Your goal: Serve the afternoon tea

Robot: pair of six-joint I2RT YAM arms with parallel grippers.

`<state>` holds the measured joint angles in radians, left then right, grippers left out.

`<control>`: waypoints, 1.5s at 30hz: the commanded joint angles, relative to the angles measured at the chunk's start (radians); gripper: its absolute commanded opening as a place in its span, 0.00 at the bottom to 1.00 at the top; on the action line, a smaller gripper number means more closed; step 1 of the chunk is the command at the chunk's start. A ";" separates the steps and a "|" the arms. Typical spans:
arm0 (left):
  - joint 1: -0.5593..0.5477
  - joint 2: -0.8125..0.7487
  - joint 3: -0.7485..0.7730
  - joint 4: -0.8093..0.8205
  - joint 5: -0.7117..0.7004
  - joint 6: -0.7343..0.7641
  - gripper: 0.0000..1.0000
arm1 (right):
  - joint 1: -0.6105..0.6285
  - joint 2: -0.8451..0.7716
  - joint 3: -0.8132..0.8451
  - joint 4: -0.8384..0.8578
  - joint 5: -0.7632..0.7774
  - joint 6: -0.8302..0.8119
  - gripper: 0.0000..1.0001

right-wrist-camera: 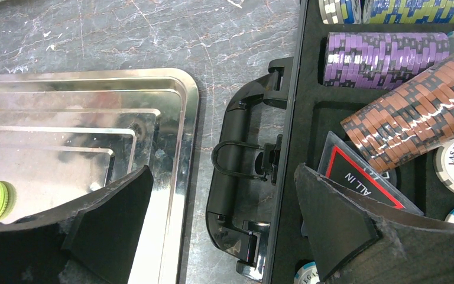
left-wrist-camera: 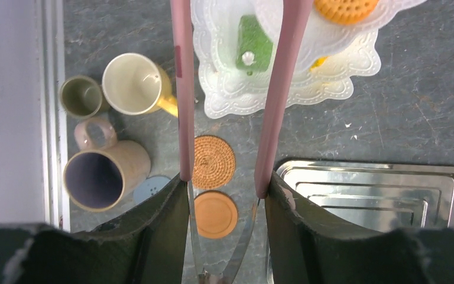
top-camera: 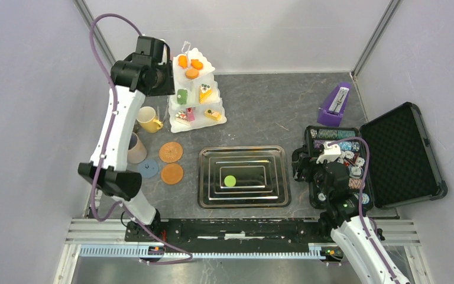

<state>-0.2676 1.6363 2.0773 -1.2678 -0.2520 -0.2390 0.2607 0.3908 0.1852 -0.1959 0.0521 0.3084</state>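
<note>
The white three-tier stand [top-camera: 196,94] stands at the back left with orange biscuits [top-camera: 192,66] on top and toy cakes [top-camera: 206,93] on the lower tiers. My left gripper [top-camera: 159,77] is beside it, shut on pink-tipped metal tongs [left-wrist-camera: 278,89] whose open arms reach over the stand's rim [left-wrist-camera: 224,100], near a green cake [left-wrist-camera: 253,44] and an orange biscuit [left-wrist-camera: 344,9]. The yellow mug [left-wrist-camera: 133,83], small green mug [left-wrist-camera: 81,96] and beige-lilac mug [left-wrist-camera: 100,177] stand to the left. A green bottle cap lies in the steel tray [top-camera: 213,160]. My right gripper [right-wrist-camera: 221,171] is open and empty.
A woven coaster [left-wrist-camera: 213,161], an orange coaster [left-wrist-camera: 215,214] and a blue one [left-wrist-camera: 152,189] lie between the mugs and the tray. The open black poker-chip case [top-camera: 378,157] is at the right, its handle [right-wrist-camera: 236,171] under my right gripper. A purple metronome [top-camera: 335,105] stands at the back right.
</note>
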 commanded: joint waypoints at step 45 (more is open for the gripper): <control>0.047 0.036 0.107 0.027 0.042 0.049 0.61 | -0.002 0.005 0.006 0.034 0.005 -0.008 0.98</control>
<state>-0.2237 1.8713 2.2723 -1.2785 -0.2062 -0.1997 0.2607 0.3931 0.1852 -0.1955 0.0525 0.3088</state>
